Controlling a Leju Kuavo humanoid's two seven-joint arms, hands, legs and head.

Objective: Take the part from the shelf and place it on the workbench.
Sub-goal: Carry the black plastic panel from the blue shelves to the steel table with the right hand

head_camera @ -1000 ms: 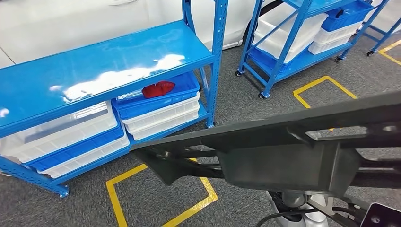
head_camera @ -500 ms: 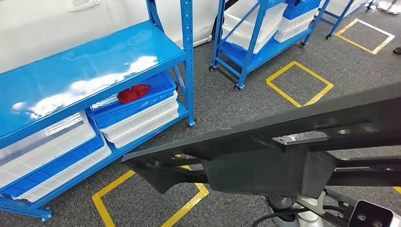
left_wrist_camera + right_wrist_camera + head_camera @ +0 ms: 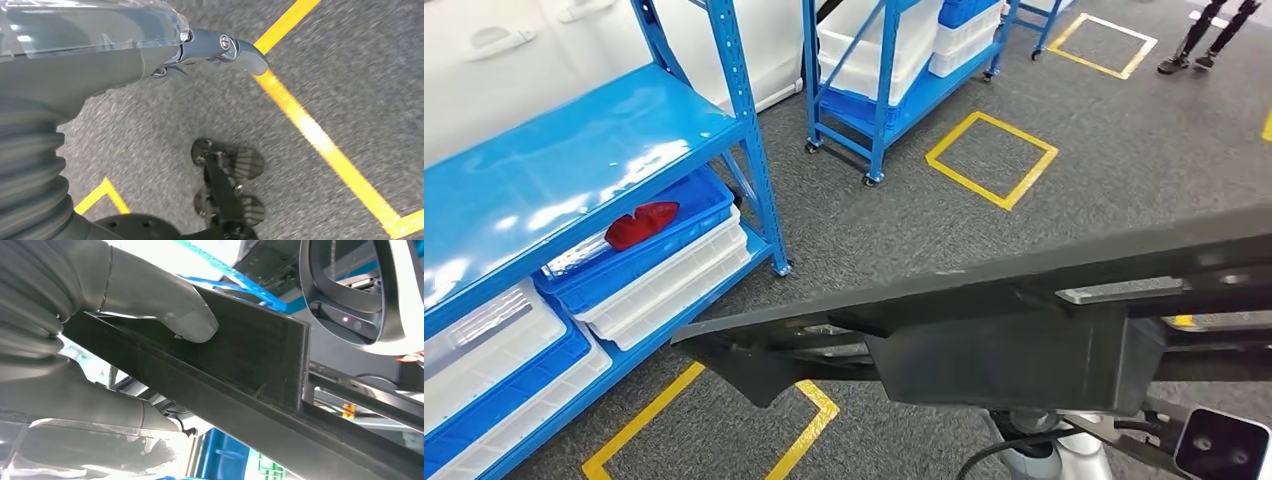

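Observation:
The part point(image 3: 984, 340) is a long black plastic piece with a boxy middle section; it stretches across the lower head view, held up over the grey floor. In the right wrist view my right hand point(image 3: 125, 340) grips the part point(image 3: 260, 370), with the thick grey thumb point(image 3: 170, 310) pressed on its flat face and the other fingers underneath. My left hand point(image 3: 150, 55) hangs over the carpet holding nothing, one dark finger point(image 3: 235, 47) stretched out. The blue shelf point(image 3: 574, 160) stands at the left.
A blue bin point(image 3: 684, 215) on the shelf's lower level holds a red item point(image 3: 641, 224), among white and blue bins. A second blue rack point(image 3: 884, 60) stands farther back. Yellow squares point(image 3: 991, 158) mark the grey carpet. A person's legs point(image 3: 1214, 30) show at the far right.
The whole view has swung to the right: the shelf and racks have slid left in the picture as the camera turned. The part stays in the same place in my right hand.

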